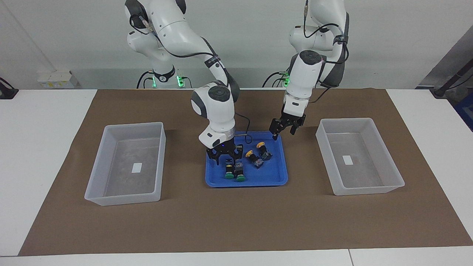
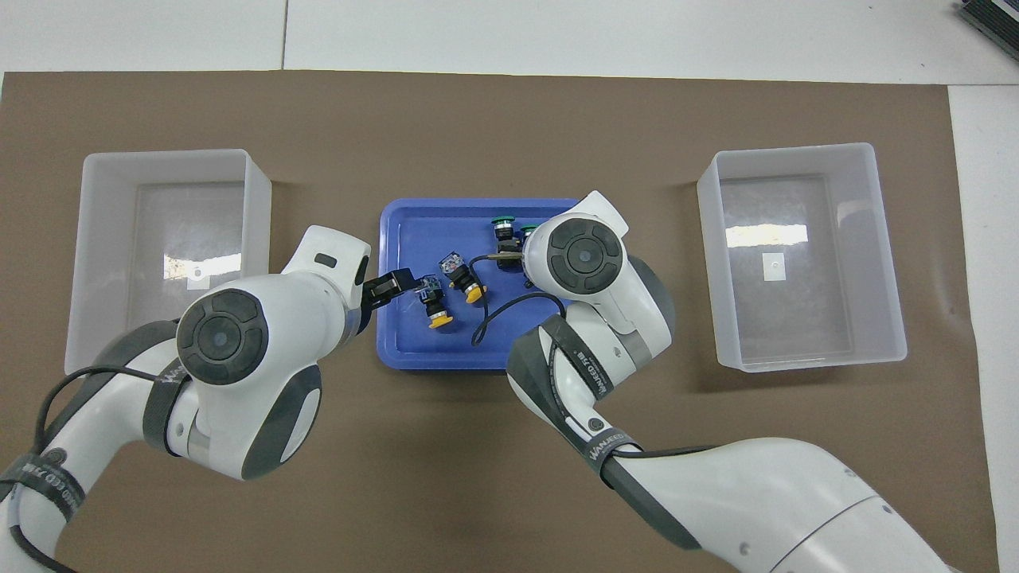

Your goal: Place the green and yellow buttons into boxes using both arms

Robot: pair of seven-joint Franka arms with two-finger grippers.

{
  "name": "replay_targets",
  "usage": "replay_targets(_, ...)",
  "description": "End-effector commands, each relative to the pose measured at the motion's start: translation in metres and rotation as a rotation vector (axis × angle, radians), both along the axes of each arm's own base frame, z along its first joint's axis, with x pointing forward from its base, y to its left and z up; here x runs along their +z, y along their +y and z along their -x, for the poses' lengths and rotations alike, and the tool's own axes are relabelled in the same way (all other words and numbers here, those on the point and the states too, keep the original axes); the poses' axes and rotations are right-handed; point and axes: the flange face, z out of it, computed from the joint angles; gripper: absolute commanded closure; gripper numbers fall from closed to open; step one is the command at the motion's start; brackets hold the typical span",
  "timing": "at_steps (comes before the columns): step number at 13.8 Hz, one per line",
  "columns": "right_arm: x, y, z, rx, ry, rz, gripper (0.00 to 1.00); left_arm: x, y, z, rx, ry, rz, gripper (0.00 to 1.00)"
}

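In the facing view, from the right arm's end of the desk: a translucent whitish box [image 1: 125,164] stands empty but for its white sticker, then the right tool [image 1: 223,157], its fingers spread, hangs low over the shallow blue tray [image 1: 275,177], just above the bluish ends of the two green buttons [image 1: 234,171]. These lie side by side with their long axes running away from the robots and round glossy caps pointing outward. The two yellow buttons [image 1: 258,154] lie tilted mid-tray near the left tool [image 1: 283,131], which is also open over the tray's nearer edge, so each arm is nearest its own pair, and the second box [image 1: 360,157] sits empty at the left arm's end.
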Motion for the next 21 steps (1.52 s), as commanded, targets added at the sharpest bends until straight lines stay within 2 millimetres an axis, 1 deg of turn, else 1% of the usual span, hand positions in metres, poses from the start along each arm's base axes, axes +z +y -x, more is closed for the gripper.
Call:
replay_targets(1,-0.005,0.001,0.001,-0.012,-0.012,0.005,0.37,-0.018,-0.01,0.01,0.033,-0.008,0.03,0.12)
replay_targets(2,-0.006,0.002,0.002,-0.01,-0.01,0.008,0.38,-0.028,-0.015,0.013,0.037,0.003,0.03,0.14)
replay_targets(4,-0.009,0.0,0.003,-0.013,-0.004,0.012,0.42,-0.05,-0.033,0.018,0.045,0.02,0.04,0.15)
replay_targets(5,-0.013,0.0,0.005,-0.01,0.0,0.012,0.45,-0.057,-0.038,0.016,0.059,0.001,0.061,0.16)
replay_targets(6,-0.014,0.0,0.006,-0.01,0.001,0.013,0.45,-0.064,-0.042,0.015,0.06,-0.012,0.074,0.17)
replay_targets(8,-0.016,-0.001,0.007,-0.011,0.004,0.014,0.51,-0.073,-0.044,0.012,0.062,-0.013,0.079,0.2)
replay_targets(9,-0.016,-0.002,0.007,-0.011,0.004,0.014,0.58,-0.075,-0.045,0.011,0.064,-0.02,0.085,0.22)
replay_targets(10,-0.016,-0.002,0.007,-0.012,0.005,0.015,0.68,-0.076,-0.046,0.009,0.065,-0.038,0.097,0.24)
replay_targets(11,-0.015,0.0,0.008,-0.025,0.005,0.012,0.85,-0.079,-0.047,0.007,0.066,-0.048,0.105,0.25)
replay_targets(12,-0.013,0.007,0.012,-0.054,0.004,0.005,1.0,-0.086,-0.048,0.005,0.066,-0.048,0.107,0.26)
replay_targets(13,-0.009,0.009,0.013,-0.079,0.0,-0.002,1.0,-0.095,-0.049,0.004,0.068,-0.047,0.11,0.28)
replay_targets(14,0.002,0.003,0.011,-0.09,-0.007,-0.005,1.0,-0.1,-0.053,0.004,0.068,-0.059,0.122,0.29)
replay_targets(15,0.019,-0.005,0.007,-0.104,-0.022,-0.012,1.0,-0.105,-0.053,0.003,0.075,-0.061,0.127,0.31)
replay_targets(16,0.033,-0.019,0.002,-0.128,-0.026,-0.011,1.0,-0.105,-0.054,0.003,0.074,-0.061,0.127,0.33)
replay_targets(17,0.049,-0.034,-0.001,-0.152,-0.025,-0.005,1.0,-0.105,-0.053,0.003,0.074,-0.062,0.126,0.4)
replay_targets(18,0.064,-0.049,-0.003,-0.175,-0.02,0.004,1.0,-0.105,-0.054,0.003,0.072,-0.063,0.127,0.51)
replay_targets(19,0.076,-0.067,-0.004,-0.202,-0.007,0.018,1.0,-0.105,-0.055,0.004,0.068,-0.062,0.126,0.62)
replay_targets(21,0.1,-0.105,-0.008,-0.252,0.013,0.042,1.0,-0.1,-0.057,0.0,0.067,-0.058,0.124,0.87)
